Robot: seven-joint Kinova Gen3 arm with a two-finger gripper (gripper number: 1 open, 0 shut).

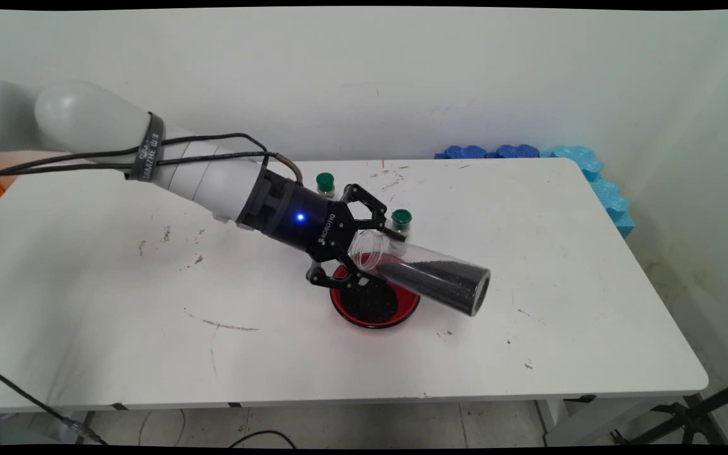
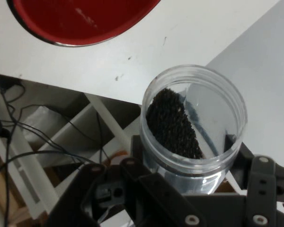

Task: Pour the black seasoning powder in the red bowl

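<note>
The black two-finger gripper [image 1: 364, 249] is closed around a clear plastic jar [image 1: 424, 275] partly filled with fine black granules [image 1: 440, 284], gripping it near its open mouth. The jar lies tilted, close to horizontal, raised above the white table [image 1: 528, 354]. Its mouth sits at the gripper end, and its closed base points right and slightly toward the near side. In the main view the granules have settled toward the base end and along the lower wall. In the hand view they sit as a dark heap inside the round rim, well back from the mouth.

Directly beneath the gripper and the jar's mouth end is a shallow red bowl [image 1: 373, 303] with a black rim, standing on the table about midway across. It already holds a dark layer of the same sort of granules. Two small bottles with green caps stand on the table behind it, one [image 1: 325, 184] just behind the gripper and one [image 1: 400, 220] just beyond the jar.

The jar looks light, stiff and smooth-walled, so it could slip or rotate in a two-finger hold. The loose granules would shift its balance as it tilts. The wall just below the rim, where it is held, seems the sensible place to grip it.
</note>
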